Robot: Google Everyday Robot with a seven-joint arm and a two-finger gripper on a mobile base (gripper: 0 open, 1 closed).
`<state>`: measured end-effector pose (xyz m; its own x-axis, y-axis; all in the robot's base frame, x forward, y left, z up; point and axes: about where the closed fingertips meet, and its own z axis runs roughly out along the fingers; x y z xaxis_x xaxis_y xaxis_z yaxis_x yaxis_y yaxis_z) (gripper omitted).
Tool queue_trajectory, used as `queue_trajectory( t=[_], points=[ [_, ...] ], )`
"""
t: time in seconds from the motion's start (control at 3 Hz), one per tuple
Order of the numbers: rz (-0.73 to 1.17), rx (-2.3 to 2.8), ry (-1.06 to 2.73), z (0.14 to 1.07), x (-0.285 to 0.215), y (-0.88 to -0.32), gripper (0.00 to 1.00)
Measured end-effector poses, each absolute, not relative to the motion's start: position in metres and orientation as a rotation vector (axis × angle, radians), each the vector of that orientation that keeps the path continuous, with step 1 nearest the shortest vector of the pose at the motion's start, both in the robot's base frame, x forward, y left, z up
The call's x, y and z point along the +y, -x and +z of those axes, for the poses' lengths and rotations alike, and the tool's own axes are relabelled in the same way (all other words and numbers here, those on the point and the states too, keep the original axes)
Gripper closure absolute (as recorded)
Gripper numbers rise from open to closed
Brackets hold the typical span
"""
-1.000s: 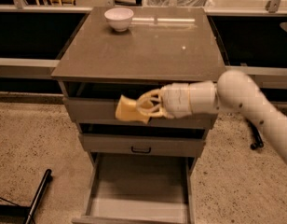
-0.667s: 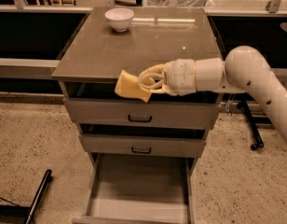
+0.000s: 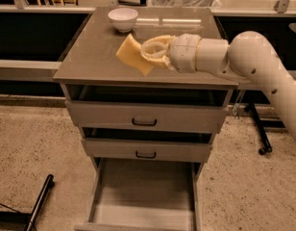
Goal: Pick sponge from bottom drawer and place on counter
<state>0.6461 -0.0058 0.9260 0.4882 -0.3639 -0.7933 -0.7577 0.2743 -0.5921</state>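
You have the drawer cabinet (image 3: 148, 129) in the middle of the picture. Its counter (image 3: 90, 57) is the widest surface, a glossy grey-brown slab that overhangs the drawers. The white arm (image 3: 263, 66) comes in from the right side of the picture and reaches over the right half of the counter.

Lower down, the bottom drawer (image 3: 145, 186) is pulled far out toward the camera, and you can look down on its plain grey floor. Above it are the two upper drawers (image 3: 186, 117), each with a black handle (image 3: 144, 122) and a dark gap over its front.

The gripper (image 3: 149, 52) is over the middle of the counter and points toward the left side of the picture. Its cream fingers (image 3: 155, 43) are clamped on the right end of the sponge (image 3: 132, 55).

The white bowl (image 3: 123, 19) stands upright at the back of the counter, a little behind the sponge and not touching it.

The sponge is pale yellow and is held tilted over the counter. Whether its lower corner touches the surface, you cannot tell from this view.
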Motion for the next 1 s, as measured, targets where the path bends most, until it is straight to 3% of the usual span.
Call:
queue_trajectory(
  t=[1.0],
  points=[
    [0.248, 1.371, 1.106, 0.922, 0.032, -0.725, 0.35]
  ],
)
